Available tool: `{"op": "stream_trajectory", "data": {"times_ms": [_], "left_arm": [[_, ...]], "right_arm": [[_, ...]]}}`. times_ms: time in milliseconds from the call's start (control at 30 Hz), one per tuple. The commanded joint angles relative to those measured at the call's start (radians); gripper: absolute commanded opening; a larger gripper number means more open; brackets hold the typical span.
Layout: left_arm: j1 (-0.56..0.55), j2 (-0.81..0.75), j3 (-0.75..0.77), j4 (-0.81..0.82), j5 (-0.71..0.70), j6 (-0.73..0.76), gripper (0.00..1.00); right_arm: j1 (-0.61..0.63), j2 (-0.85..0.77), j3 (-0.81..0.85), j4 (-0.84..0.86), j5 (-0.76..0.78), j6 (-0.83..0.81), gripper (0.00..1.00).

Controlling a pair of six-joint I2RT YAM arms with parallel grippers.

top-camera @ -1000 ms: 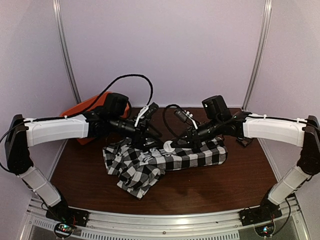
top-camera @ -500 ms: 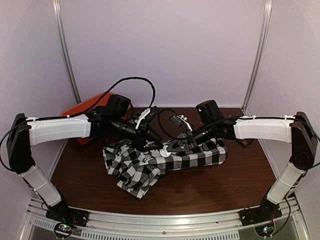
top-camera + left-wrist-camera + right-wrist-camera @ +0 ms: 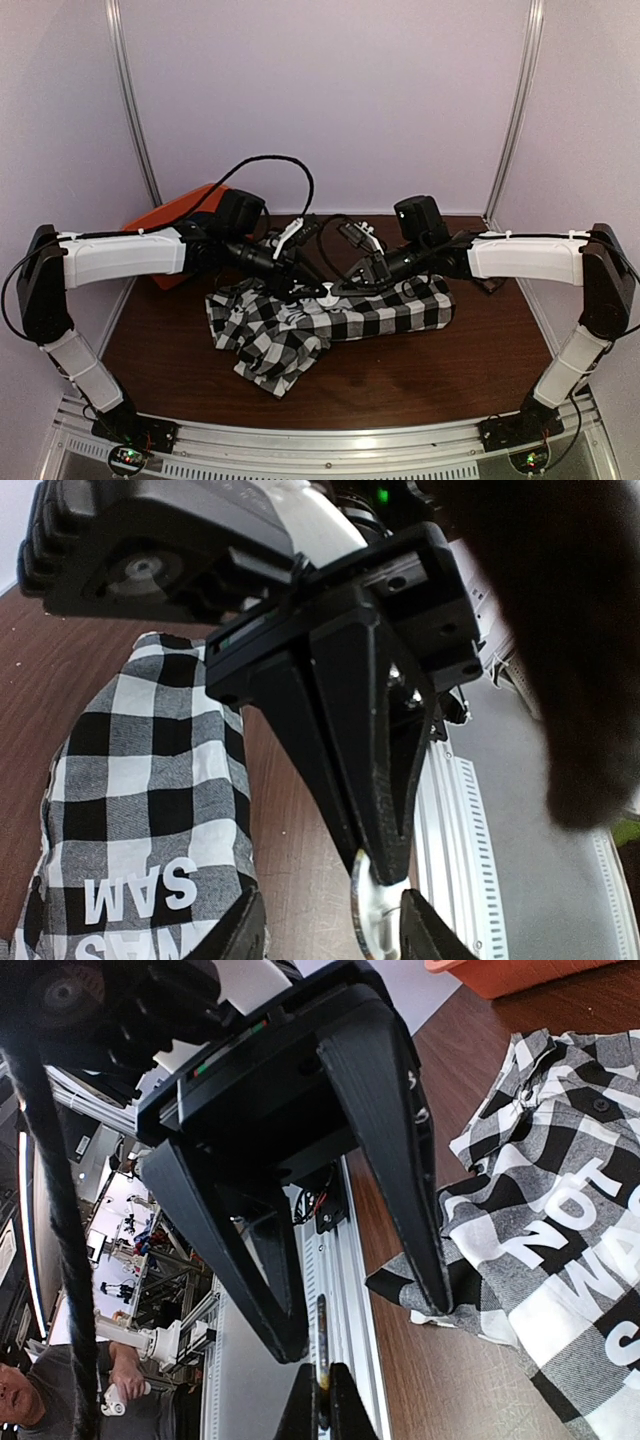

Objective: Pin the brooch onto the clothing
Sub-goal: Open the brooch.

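The clothing (image 3: 385, 315), a black-and-white checked shirt with white block lettering, lies bunched on the brown table; it also shows in the left wrist view (image 3: 130, 780) and the right wrist view (image 3: 560, 1210). The brooch (image 3: 328, 293), a small white disc, hangs just above the shirt's middle. My right gripper (image 3: 320, 1400) is shut on the brooch (image 3: 320, 1345), which appears edge-on. My left gripper (image 3: 330, 935) stands open around the brooch (image 3: 368, 920). Its right finger (image 3: 425, 930) is close beside the disc and its left finger (image 3: 240, 930) is well clear. Both grippers meet tip to tip (image 3: 318, 288).
An orange container (image 3: 175, 215) sits at the back left of the table. Black cables (image 3: 300, 180) loop above both wrists. A slotted metal rail (image 3: 470, 830) runs along the table's near edge. White walls enclose the back and sides.
My left gripper's jaws have narrowed around the brooch. The right gripper, still shut on the brooch, has shifted a little to the left toward the left gripper.
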Motion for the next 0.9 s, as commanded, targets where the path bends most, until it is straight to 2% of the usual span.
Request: {"op": "stream_trajectory", "data": {"times_ms": [0,400,500,867], "left_arm": [[-0.007,0.012,0.025,-0.007,0.012,0.018,0.45],[-0.018,0.02,0.022,0.006,0.001,0.011,0.33],[-0.023,0.026,0.022,0.007,-0.002,0.008,0.33],[-0.028,0.016,0.007,0.05,-0.02,-0.016,0.16]], "right_arm": [[0.005,0.0,-0.003,0.073,-0.025,0.044,0.0],[0.006,0.007,-0.006,0.086,-0.024,0.061,0.0],[0.008,0.006,-0.007,0.089,-0.027,0.062,0.0],[0.015,-0.001,-0.015,0.11,-0.031,0.078,0.0]]}}
